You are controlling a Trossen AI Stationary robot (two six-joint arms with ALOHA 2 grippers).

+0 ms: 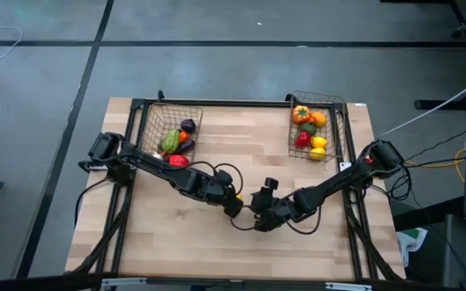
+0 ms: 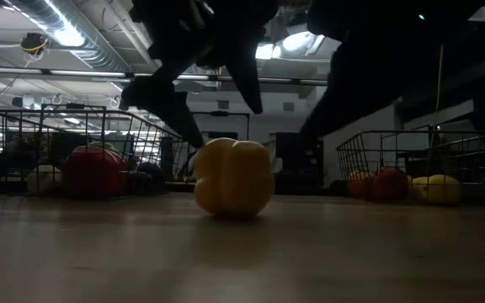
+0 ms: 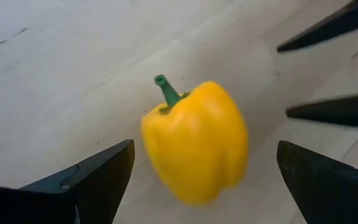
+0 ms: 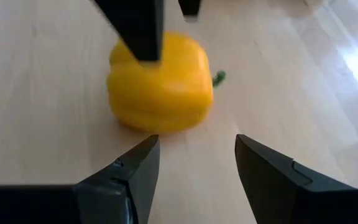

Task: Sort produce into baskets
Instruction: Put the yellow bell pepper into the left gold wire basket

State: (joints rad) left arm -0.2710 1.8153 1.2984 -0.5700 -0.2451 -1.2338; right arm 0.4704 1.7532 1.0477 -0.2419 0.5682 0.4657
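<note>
Left gripper [image 3: 204, 168] spread wide around small yellow toy pepper [image 3: 196, 140] lying on wooden surface [image 1: 217, 234], not clamped. Right gripper [image 4: 197, 165] half apart just beside, empty.

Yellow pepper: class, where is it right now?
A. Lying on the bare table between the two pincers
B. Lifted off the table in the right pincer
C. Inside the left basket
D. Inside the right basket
A: the yellow pepper rests on the table, ungripped, between the open left pincer and the open right pincer.
</note>
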